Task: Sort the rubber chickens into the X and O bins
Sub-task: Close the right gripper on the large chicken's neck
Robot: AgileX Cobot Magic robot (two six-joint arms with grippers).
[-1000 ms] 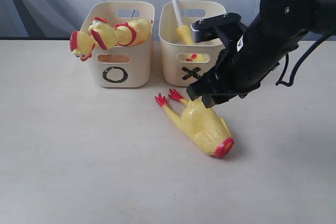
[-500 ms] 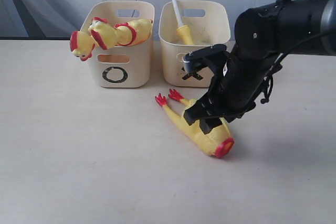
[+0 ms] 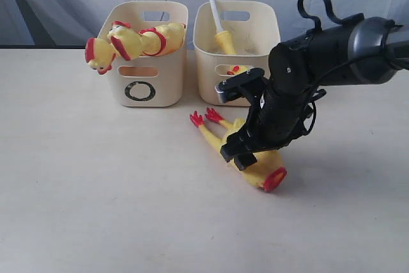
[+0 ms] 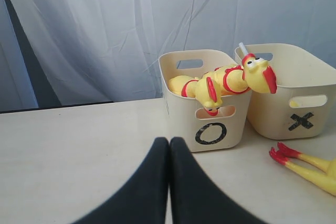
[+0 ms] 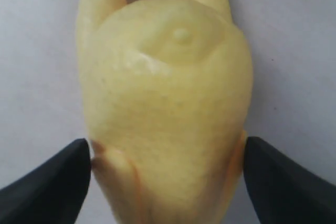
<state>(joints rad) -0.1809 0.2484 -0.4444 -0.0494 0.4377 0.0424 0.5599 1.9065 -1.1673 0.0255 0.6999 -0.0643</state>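
right arm bends steeply down before the x bin; right claw spread wide astride the headless body on the bench, lower than a second ago. left claw closed.

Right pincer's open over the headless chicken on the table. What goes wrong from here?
1. The open right pincer only just spans the fat, soft yellow rubber headless chicken body; closing may squeeze it out sideways.
2. Its red-footed legs would dangle when lifted and may catch the rim of the cream plastic tub marked X, or the white stick standing in it.
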